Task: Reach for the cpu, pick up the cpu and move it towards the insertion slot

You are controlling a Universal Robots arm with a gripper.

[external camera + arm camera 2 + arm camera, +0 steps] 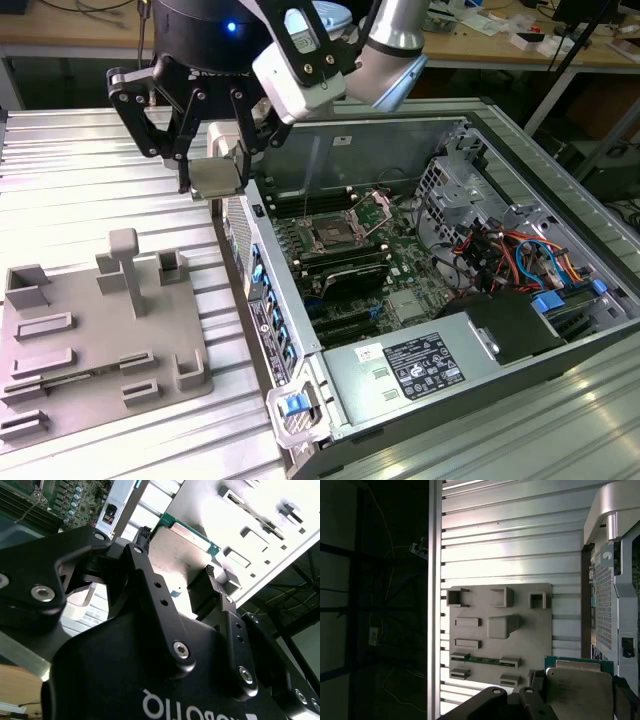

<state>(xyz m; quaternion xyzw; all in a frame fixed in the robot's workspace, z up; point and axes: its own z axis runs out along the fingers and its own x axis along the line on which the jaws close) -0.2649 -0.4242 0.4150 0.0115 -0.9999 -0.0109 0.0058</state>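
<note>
I've got the gripper (215, 165) fingers (214, 575) clamped on the cpu (216, 177), up off the counter (90, 180). It's hanging just beside the open case's edge, with the insertion slot (331, 236) near.

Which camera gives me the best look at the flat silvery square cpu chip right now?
The second wrist view: the flat silvery square cpu chip sits clamped in the black gripper, green rim showing. The first wrist view shows its metal top at the picture's edge. The exterior view shows it small, above the computer case's edge.
</note>
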